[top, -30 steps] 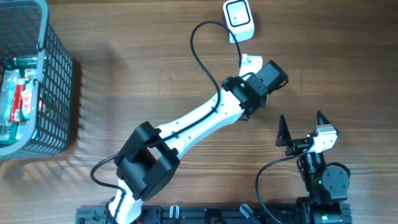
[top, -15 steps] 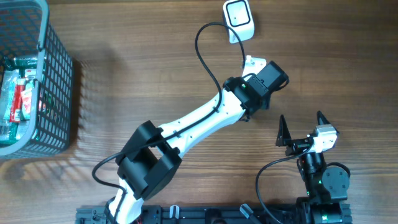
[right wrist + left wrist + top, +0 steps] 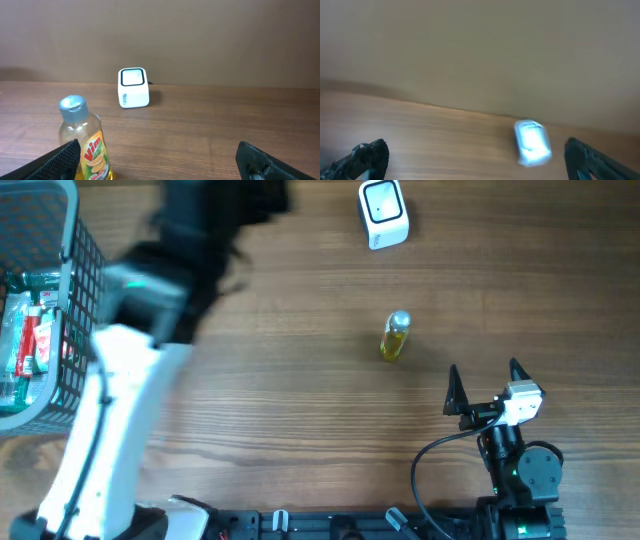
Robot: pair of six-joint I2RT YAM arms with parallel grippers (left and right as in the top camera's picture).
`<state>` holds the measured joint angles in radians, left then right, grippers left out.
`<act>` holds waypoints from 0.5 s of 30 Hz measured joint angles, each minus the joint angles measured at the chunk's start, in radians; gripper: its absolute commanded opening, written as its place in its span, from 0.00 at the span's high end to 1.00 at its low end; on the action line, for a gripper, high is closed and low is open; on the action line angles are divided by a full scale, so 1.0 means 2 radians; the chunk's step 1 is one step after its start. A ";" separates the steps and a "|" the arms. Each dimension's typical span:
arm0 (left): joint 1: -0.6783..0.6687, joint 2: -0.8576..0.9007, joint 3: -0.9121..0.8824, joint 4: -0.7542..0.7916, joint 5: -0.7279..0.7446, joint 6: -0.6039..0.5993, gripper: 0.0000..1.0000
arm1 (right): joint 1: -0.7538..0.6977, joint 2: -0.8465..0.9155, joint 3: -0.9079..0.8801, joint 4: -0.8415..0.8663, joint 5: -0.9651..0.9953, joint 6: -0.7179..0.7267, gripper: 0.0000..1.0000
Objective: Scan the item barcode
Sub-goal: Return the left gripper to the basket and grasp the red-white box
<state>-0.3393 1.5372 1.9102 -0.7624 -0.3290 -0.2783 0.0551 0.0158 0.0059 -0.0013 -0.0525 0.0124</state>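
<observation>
The item, a yellow Vim bottle [image 3: 395, 337] with a silver cap, stands free on the wooden table, below the white barcode scanner [image 3: 383, 213]. In the right wrist view the bottle [image 3: 85, 142] stands upright by the left finger, label toward the camera, with the scanner [image 3: 133, 88] farther back. My right gripper [image 3: 490, 383] is open and empty, just right of the bottle. My left arm [image 3: 110, 390] is a blur at the left, near the basket. My left gripper [image 3: 475, 150] is open and empty, with the blurred scanner [image 3: 532, 142] ahead of it.
A grey wire basket [image 3: 72, 250] with several packaged goods stands at the table's left edge. The right arm's black cable [image 3: 430, 465] loops on the table near its base.
My left gripper opened and let go of the bottle, which now stands alone. The left arm swung fast from the centre to the left side. The right arm has not moved.
</observation>
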 measured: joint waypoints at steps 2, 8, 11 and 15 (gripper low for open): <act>0.083 -0.011 0.000 -0.023 -0.002 0.000 0.00 | 0.000 0.000 0.000 0.000 0.000 0.000 0.00; 0.297 -0.016 0.000 -0.108 -0.008 0.000 0.00 | 0.000 0.000 0.000 0.000 0.000 0.000 0.00; 0.391 -0.009 0.000 -0.147 0.014 0.000 0.00 | 0.000 0.000 0.000 0.000 0.000 0.000 0.00; 0.463 0.029 0.001 -0.193 0.077 0.002 0.00 | 0.000 0.000 0.000 0.000 0.000 0.000 0.01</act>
<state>0.5877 1.5959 1.9114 -1.1492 -0.1741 -0.2741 0.0551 0.0158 0.0059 -0.0017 -0.0525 0.0124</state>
